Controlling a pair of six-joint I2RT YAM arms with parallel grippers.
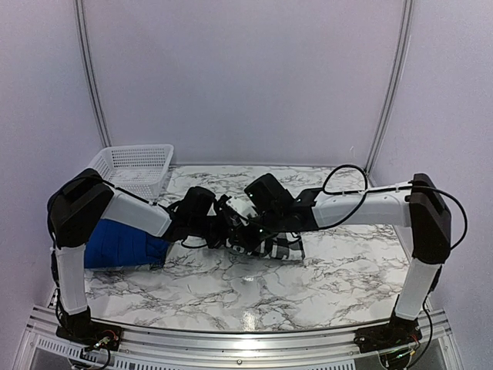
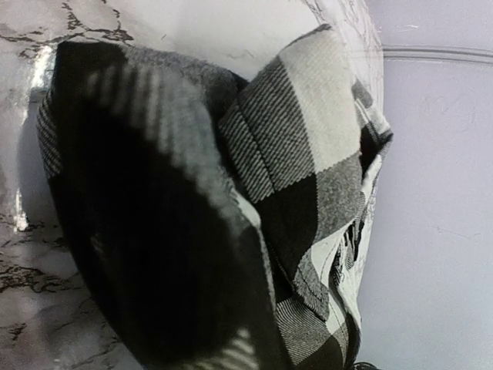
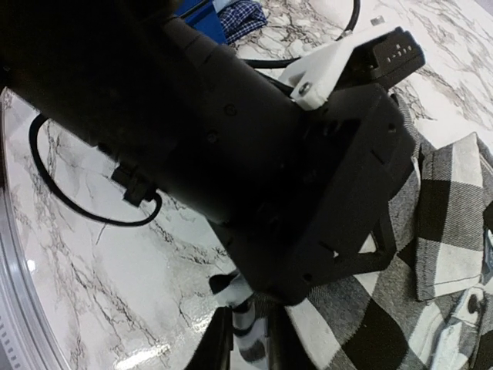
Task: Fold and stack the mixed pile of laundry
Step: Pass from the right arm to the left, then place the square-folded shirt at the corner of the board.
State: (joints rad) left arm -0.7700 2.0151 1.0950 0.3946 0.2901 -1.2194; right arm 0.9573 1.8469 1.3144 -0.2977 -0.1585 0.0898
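The black-and-white buffalo-check flannel shirt lies bunched at the middle of the table, and both grippers meet over its left end. My left gripper reaches in from the left. In its wrist view the flannel fills the frame right up against the camera and hides the fingers. My right gripper opens around a narrow fold of flannel between its fingers. The royal-blue shirt lies folded at the left edge, with a small-checked navy cloth next to it.
A white lattice basket stands at the back left corner. The marble table stretches out in front of and to the right of the flannel. The left arm's black wrist housing sits just beside my right gripper.
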